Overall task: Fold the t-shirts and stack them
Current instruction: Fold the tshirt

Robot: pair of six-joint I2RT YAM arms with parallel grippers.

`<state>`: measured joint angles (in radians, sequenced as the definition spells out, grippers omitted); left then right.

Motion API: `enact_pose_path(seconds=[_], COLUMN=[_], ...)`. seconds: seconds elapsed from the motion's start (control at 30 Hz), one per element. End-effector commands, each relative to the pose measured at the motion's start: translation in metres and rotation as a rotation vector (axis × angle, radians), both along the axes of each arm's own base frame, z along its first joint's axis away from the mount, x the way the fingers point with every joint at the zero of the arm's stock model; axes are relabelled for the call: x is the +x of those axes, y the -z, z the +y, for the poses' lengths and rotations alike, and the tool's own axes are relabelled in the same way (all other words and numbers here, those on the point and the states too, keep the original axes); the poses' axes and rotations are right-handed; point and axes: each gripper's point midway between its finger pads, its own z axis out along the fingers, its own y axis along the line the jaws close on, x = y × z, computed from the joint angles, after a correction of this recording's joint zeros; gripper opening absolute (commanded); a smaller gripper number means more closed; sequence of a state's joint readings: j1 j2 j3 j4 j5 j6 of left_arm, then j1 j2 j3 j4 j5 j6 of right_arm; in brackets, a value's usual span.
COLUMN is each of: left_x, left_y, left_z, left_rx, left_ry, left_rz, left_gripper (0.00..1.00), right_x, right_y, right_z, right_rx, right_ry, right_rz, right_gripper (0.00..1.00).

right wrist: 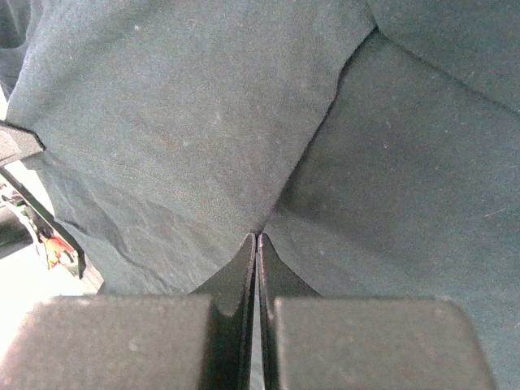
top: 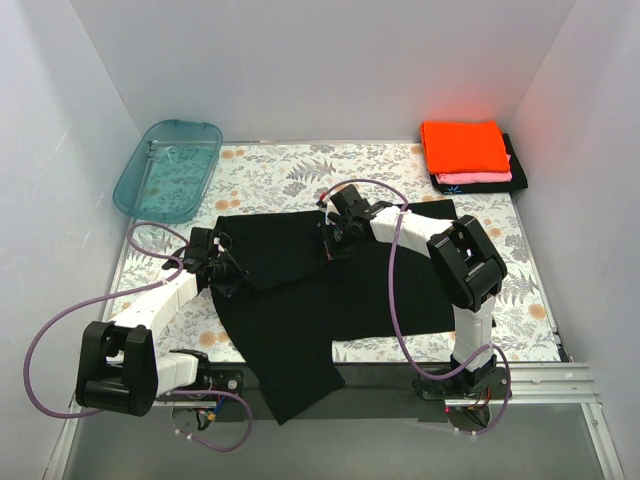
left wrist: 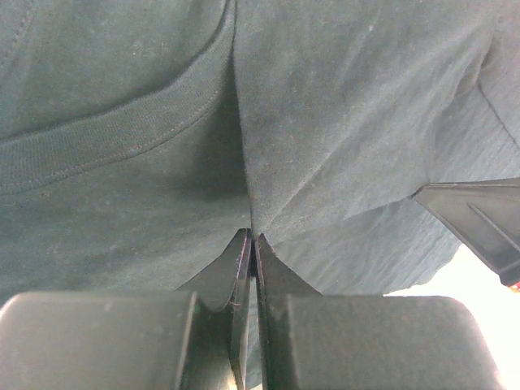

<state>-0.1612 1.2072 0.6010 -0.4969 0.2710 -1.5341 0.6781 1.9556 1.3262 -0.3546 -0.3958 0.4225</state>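
Bright white booth around a floral-topped table (top: pixel 285 168).
Lit evenly, with no hard shadows; plain white panels at back (top: pixel 320 60), left (top: pixel 50 150) and right (top: pixel 590 170); grey leaf-and-flower print across the tabletop; silver metal rail (top: pixel 550 380) along the near edge, lower right; faint orange tint on the right panel, upper right.

The left arm (top: pixel 150 305) stretches low from its base at 7 o'clock toward 1 o'clock. The right arm (top: pixel 465 265) rises from 5 o'clock, elbow bent high, forearm pointing to 10 o'clock. The left gripper (left wrist: pixel 250 242) and right gripper (right wrist: pixel 257 240) each have jaws pressed together, pinching the large black t-shirt (top: pixel 300 310).
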Motion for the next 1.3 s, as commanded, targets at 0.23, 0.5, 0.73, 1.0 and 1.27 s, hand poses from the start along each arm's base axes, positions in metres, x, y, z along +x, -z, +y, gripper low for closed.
enact_pose_path(seconds=[0.23, 0.5, 0.73, 1.0, 1.27], left_x=[-0.019, -0.02, 0.049, 0.132, 0.199], left_y=[0.014, 0.009, -0.049, -0.052, -0.036], left_z=[-0.002, 0.007, 0.058, 0.086, 0.095], left_rx=[-0.012, 0.025, 0.212, 0.257, 0.242], left_ry=[0.016, -0.018, -0.148, -0.215, -0.224], left_rz=[0.06, 0.048, -0.178, -0.274, -0.278], left_gripper=[0.0, 0.38, 0.71, 0.61, 0.17], right_x=[-0.008, 0.008, 0.078, 0.155, 0.19], right_y=[0.02, -0.01, -0.051, -0.051, -0.031], right_z=[-0.005, -0.006, -0.072, -0.209, -0.301], right_rx=[-0.039, -0.005, 0.011, 0.041, 0.107], right_ry=[-0.017, -0.022, 0.167, 0.528, 0.792], right_rz=[0.043, -0.055, -0.189, -0.222, -0.221], right_gripper=[0.01, 0.41, 0.63, 0.64, 0.55])
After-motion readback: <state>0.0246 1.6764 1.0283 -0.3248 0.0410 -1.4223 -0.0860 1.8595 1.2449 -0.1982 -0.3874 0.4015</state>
